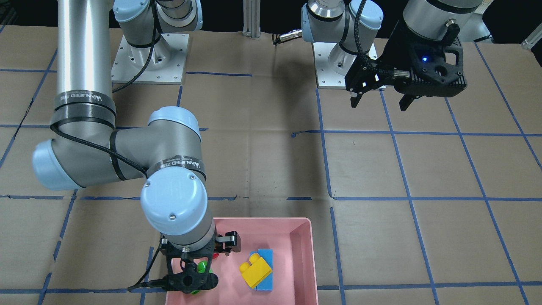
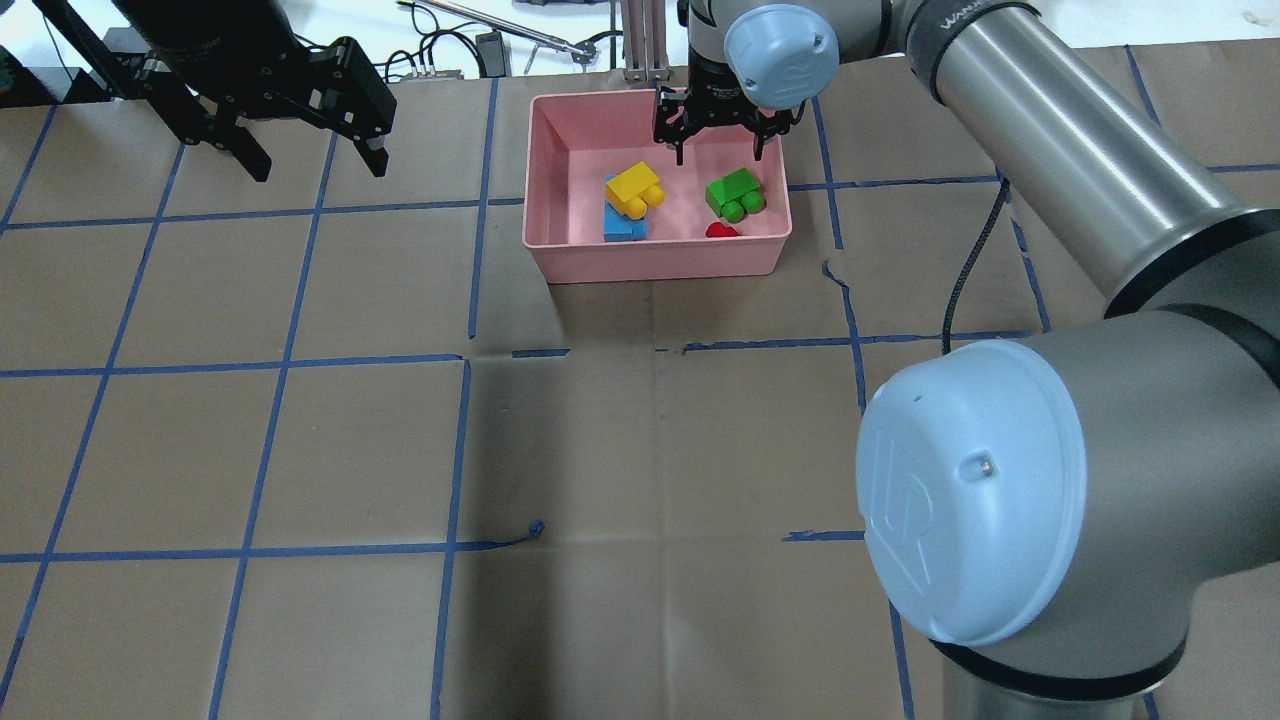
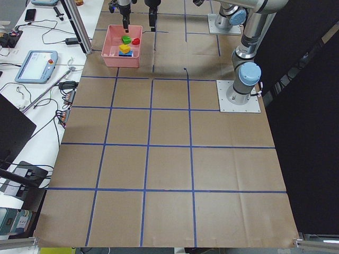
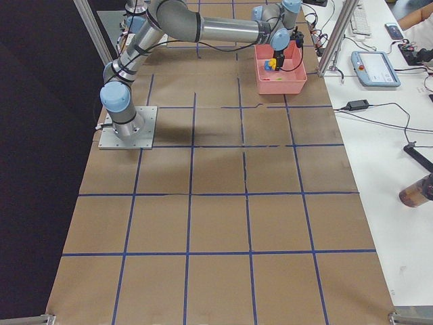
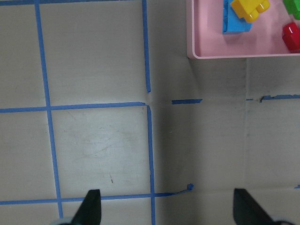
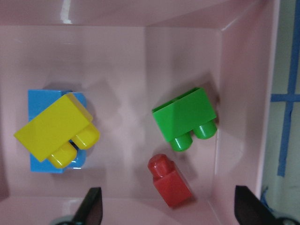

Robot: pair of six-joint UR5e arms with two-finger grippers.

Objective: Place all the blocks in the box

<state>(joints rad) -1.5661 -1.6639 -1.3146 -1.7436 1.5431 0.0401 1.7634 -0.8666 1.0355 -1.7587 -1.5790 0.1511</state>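
All four blocks lie inside the pink box (image 2: 660,258) at the far middle of the table. The yellow block (image 2: 635,188) rests partly on the light-blue block (image 2: 622,229). The green block (image 2: 735,194) lies on its side to the right, with the red block (image 2: 720,231) just in front of it. My right gripper (image 2: 718,150) hangs open and empty above the box's far part. Its wrist view shows the yellow (image 6: 51,129), blue (image 6: 38,99), green (image 6: 185,115) and red (image 6: 171,182) blocks below it. My left gripper (image 2: 315,165) is open and empty above bare table, to the left of the box.
The table is brown cardboard with a blue tape grid (image 2: 460,450). The arms' base plates (image 1: 150,59) stand at the robot's side. Cables, a pendant and an aluminium post (image 3: 79,26) lie beyond the table edge behind the box. My right arm's large elbow (image 2: 980,500) fills the overhead view's lower right.
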